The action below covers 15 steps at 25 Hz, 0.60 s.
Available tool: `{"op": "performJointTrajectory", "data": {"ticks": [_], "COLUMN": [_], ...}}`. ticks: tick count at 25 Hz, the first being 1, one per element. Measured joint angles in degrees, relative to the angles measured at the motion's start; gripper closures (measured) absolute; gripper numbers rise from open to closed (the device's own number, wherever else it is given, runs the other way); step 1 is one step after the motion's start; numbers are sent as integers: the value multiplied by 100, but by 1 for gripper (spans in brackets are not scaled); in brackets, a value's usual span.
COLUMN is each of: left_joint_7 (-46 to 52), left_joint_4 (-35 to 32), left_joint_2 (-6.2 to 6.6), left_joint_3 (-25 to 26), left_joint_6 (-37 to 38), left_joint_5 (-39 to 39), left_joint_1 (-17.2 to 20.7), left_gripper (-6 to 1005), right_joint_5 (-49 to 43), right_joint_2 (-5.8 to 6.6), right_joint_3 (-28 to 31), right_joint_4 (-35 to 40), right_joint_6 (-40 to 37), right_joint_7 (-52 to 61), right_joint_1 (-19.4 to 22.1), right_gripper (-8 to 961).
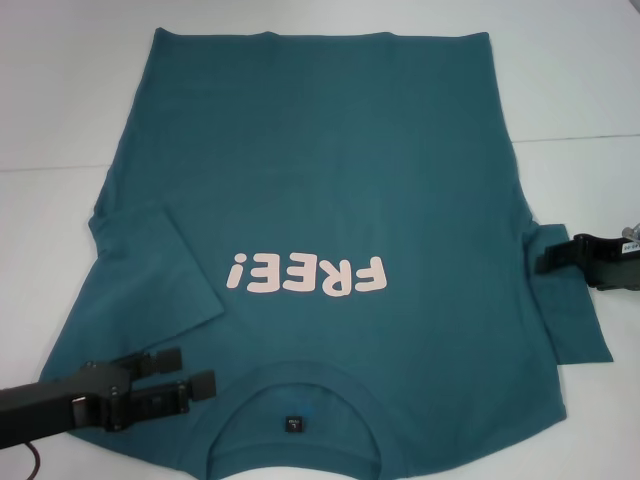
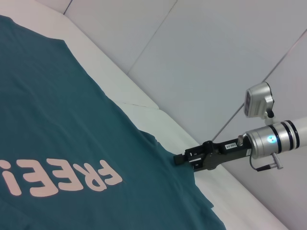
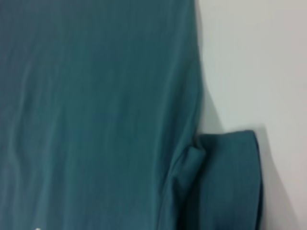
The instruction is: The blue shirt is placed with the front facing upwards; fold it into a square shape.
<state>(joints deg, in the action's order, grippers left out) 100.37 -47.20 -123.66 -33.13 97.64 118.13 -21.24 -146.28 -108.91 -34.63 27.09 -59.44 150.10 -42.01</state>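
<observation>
The left hand [image 1: 205, 372], black and two-fingered, reaches in low from eight o'clock in the head view, its fingers parted and released over the shoulder of the shirt beside the collar. The right hand [image 1: 545, 256] comes in level from three o'clock, its tip at the sleeve edge; whether it grips the cloth I cannot tell. The large teal-blue short-sleeved cotton T-shirt [image 1: 330, 180] lies flat, print up, on the white bench [image 1: 60, 110]. Its long axis runs twelve to six, collar at six o'clock, hem at twelve. The left sleeve lies folded inward over the body.
</observation>
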Motion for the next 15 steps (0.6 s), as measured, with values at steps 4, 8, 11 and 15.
{"op": "performJointTrajectory", "data": {"ticks": [4, 8, 11, 15], "left_joint_7": [4, 26, 36, 58], "left_joint_4": [1, 1, 1, 1], "left_joint_2": [0, 0, 0, 6], "left_joint_3": [0, -1, 0, 0], "left_joint_6": [0, 0, 0, 2], "left_joint_5": [0, 0, 0, 0], "left_joint_1": [-9, -10, -6, -20], "left_gripper": [49, 49, 49, 49], "right_joint_5": [60, 235, 232, 188], "right_joint_2": [-8, -2, 21, 65], "right_joint_3": [42, 20, -5, -38], "right_joint_4": [2, 5, 6, 10], "right_joint_6": [-27, -46, -80, -177], "right_joint_7": [-35, -48, -40, -58], "right_joint_1": [-2, 10, 6, -8], "right_gripper": [358, 359, 372, 424]}}
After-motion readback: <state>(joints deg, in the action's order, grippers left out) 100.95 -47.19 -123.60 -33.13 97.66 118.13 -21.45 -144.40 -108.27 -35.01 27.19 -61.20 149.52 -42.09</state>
